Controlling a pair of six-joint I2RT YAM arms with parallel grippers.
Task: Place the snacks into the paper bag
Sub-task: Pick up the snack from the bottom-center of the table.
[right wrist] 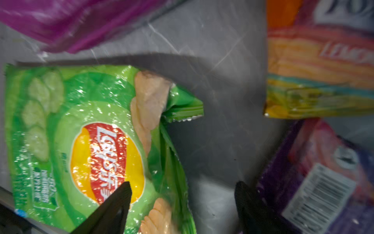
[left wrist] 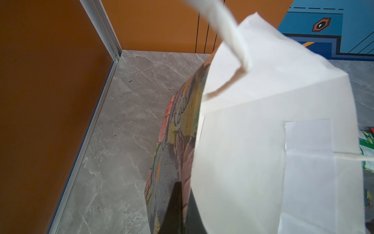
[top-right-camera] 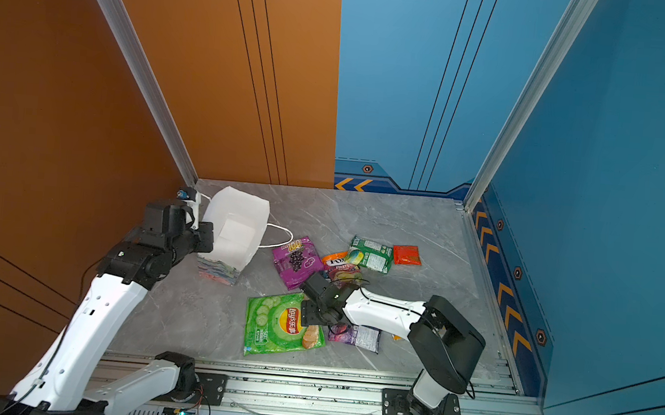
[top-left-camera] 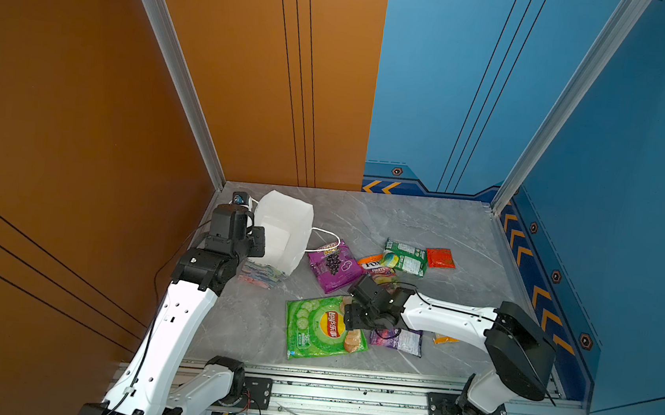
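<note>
right gripper [right wrist: 184, 183]: jaws apart and low over the table [top-left-camera: 424, 224]. one finger [right wrist: 113, 202] is above the chips [right wrist: 81, 131], the other [right wrist: 249, 202] beside the purple packet [right wrist: 323, 182]. nothing is held.
chips: lies flat, logo up, toward the front of the table, in both top views. its long axis runs roughly across the table, side to side. the crumpled end points toward the right arm and sits between the jaws.
around it: the grape packet [top-left-camera: 334, 266] is just behind, lying aslant. the orange packet [top-left-camera: 377, 268] is partly under the right wrist. a yellow packet [top-left-camera: 445, 340] peeks from under the right arm.
farther back: the green-white packet [top-left-camera: 405, 258] overlaps the orange one, and the red packet [top-left-camera: 440, 258] is just beside it.
left gripper [left wrist: 182, 192]: closed on the bag's side wall near the rim. both fingers show, one on each side of the wall.
bag [top-left-camera: 283, 229]: upright near the far left corner, long axis vertical. the mouth is open upward and the white inside shows.
handle [top-left-camera: 326, 241]: one cord loop hangs out toward the grape packet.
</note>
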